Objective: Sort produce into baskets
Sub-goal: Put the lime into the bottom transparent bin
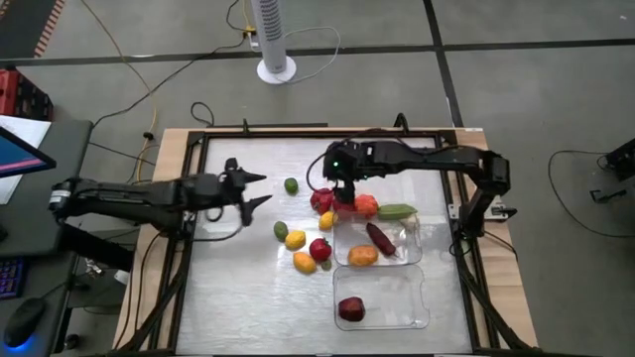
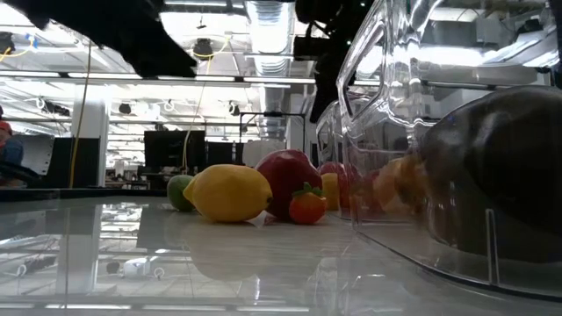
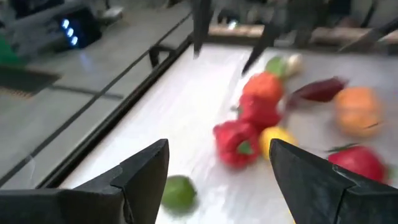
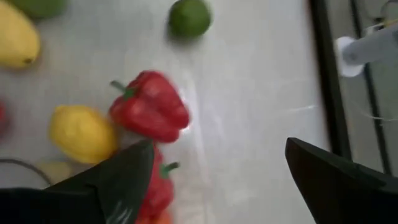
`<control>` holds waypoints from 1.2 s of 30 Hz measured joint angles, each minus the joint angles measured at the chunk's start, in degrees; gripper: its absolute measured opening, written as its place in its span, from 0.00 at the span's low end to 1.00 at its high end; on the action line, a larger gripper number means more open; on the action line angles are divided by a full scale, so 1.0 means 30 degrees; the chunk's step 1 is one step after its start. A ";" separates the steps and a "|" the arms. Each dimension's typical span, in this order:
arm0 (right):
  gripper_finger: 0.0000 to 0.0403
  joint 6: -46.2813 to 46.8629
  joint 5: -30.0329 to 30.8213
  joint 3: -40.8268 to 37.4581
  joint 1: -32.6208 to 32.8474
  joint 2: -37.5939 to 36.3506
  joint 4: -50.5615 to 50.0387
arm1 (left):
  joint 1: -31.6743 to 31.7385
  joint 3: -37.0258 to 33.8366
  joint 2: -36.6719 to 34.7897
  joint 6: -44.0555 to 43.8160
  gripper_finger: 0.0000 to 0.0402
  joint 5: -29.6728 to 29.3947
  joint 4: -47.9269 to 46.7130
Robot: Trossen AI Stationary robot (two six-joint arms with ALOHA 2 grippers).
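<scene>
Loose produce lies mid-table: a green lime (image 1: 291, 185), a red pepper (image 1: 322, 201), an orange piece (image 1: 365, 206), a lemon (image 1: 296, 239), a red apple (image 1: 319, 248) and others. The far clear tray (image 1: 417, 253) holds a maroon eggplant (image 1: 380, 238) and an orange fruit (image 1: 362, 256). The near tray (image 1: 407, 307) holds a dark maroon piece (image 1: 351, 309). My right gripper (image 4: 217, 180) is open and empty, pointing down just over the red pepper (image 4: 152, 106). My left gripper (image 1: 260, 188) is open and empty, left of the lime (image 3: 178, 191).
A raised frame (image 1: 189, 198) runs round the table's edges. In the low view the lemon (image 2: 228, 193) and apple (image 2: 290, 180) stand left of the tray wall (image 2: 369, 132). Bare tabletop lies at the near left (image 1: 248, 307).
</scene>
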 joint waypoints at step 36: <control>0.92 -0.0363 -0.0477 -1.1804 -0.0649 -1.0690 1.1731 | 0.6395 0.4110 1.7787 -0.0959 0.86 0.3623 0.4572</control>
